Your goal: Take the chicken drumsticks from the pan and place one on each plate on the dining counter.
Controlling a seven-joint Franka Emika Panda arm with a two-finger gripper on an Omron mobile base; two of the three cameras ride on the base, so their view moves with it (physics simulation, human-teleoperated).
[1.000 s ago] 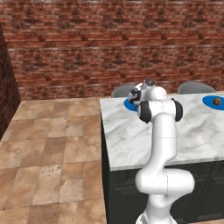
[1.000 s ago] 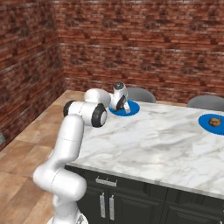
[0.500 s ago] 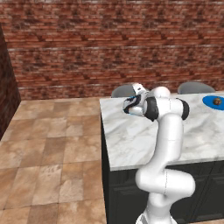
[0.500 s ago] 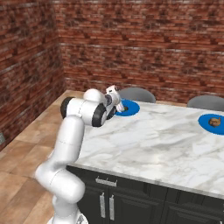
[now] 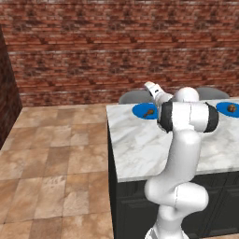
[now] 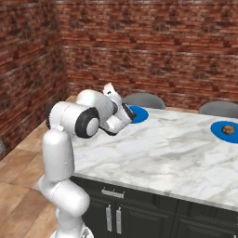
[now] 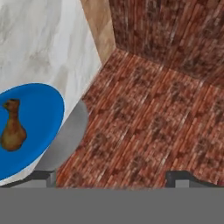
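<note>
Swinging back from the plate, the gripper is hanging empty, jaws apart; a drumstick is lying on it left of them.

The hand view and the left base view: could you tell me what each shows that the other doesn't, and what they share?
Hand view alone: the gripper fingertips, set wide apart, with nothing between them. Left base view alone: the arm, the second blue plate with its round brown food, and the tiled floor. Both: the near blue plate bearing a drumstick, the marble dining counter, a grey chair and the brick wall.

veined marble dining counter, rough brick wall
</note>
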